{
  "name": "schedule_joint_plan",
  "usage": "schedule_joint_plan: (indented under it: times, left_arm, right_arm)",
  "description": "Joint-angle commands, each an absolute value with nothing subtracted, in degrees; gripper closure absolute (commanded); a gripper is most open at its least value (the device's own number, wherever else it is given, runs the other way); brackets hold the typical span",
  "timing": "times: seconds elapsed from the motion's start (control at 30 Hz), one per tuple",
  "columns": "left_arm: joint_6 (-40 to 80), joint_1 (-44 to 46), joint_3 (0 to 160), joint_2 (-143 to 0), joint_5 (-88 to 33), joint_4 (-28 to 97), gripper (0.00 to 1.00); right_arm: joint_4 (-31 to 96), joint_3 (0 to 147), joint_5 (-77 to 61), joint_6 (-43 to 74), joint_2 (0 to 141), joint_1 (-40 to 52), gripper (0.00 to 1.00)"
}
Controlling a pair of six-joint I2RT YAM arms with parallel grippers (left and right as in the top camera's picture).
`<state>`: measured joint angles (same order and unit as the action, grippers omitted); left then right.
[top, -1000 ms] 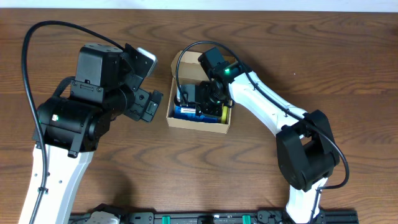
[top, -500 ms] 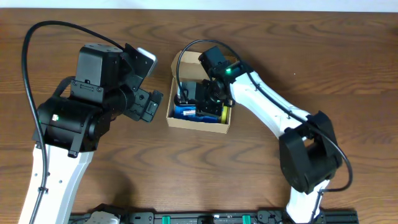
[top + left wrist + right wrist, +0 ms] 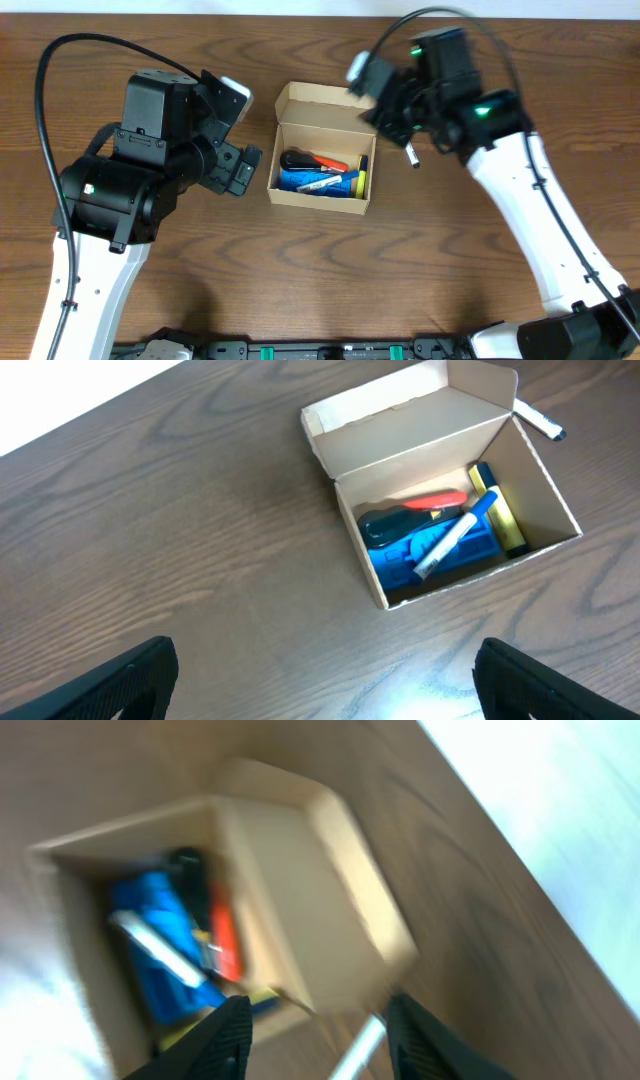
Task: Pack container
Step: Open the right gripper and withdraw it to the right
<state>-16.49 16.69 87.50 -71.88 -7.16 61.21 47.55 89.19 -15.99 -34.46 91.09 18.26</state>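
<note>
The tan cardboard container [image 3: 318,197] stands open at mid-table, its flap lid [image 3: 325,101] raised at the back. Inside lie a black and red tool [image 3: 312,160], a blue-capped white marker, a wide blue item [image 3: 318,181] and a yellow item [image 3: 360,183]. It also shows in the left wrist view [image 3: 352,415] and, blurred, in the right wrist view [image 3: 290,890]. My right gripper [image 3: 397,126] hovers open and empty just right of the container. A white marker [image 3: 410,155] lies on the table beneath it, between the fingers in the right wrist view [image 3: 358,1048]. My left gripper [image 3: 240,170] is open and empty, left of the container.
The white marker also shows in the left wrist view [image 3: 540,423], beside the container's far right corner. The wooden table [image 3: 300,270] runs to a pale back edge [image 3: 60,400]. A black rail [image 3: 330,350] runs along the front edge.
My right gripper has risen out of the container and swung back and to the right, so the contents and a white marker on the table are now uncovered. The left arm has not moved.
</note>
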Motion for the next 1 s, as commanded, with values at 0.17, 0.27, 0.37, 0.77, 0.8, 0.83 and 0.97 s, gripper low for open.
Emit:
schedule_joint_plan:
  times: [0.17, 0.27, 0.37, 0.77, 0.8, 0.83, 0.97]
  left_arm:
    - [-16.1, 16.5, 88.6, -71.8, -7.5, 61.4, 0.05]
    - [-16.1, 16.5, 88.6, -71.8, -7.5, 61.4, 0.05]
    - [-16.1, 16.5, 88.6, -71.8, -7.5, 61.4, 0.05]
    - [-16.1, 16.5, 88.6, -71.8, -7.5, 61.4, 0.05]
    - [-16.1, 16.5, 88.6, -71.8, -7.5, 61.4, 0.05]
    - [-16.1, 16.5, 88.6, -71.8, -7.5, 61.4, 0.05]
    - [-16.1, 16.5, 88.6, -71.8, -7.5, 61.4, 0.05]
  right_arm:
    - [47.9, 87.7, -13.1, -21.2, 96.1, 7.8, 0.3]
    - [48.2, 87.4, -13.0, -21.2, 99.6, 7.1, 0.25]
    - [48.8, 87.4, -11.6, -21.2, 103.9, 6.9, 0.24]
    - [48.3, 87.4, -8.8, -19.7, 117.2, 6.3, 0.27]
    - [48.0, 87.4, -8.8, -19.7, 118.1, 6.3, 0.27]
    - [47.8, 87.4, -8.8, -19.7, 118.8, 6.3, 0.28]
    - [46.7, 87.4, -8.8, -19.7, 121.9, 6.4, 0.3]
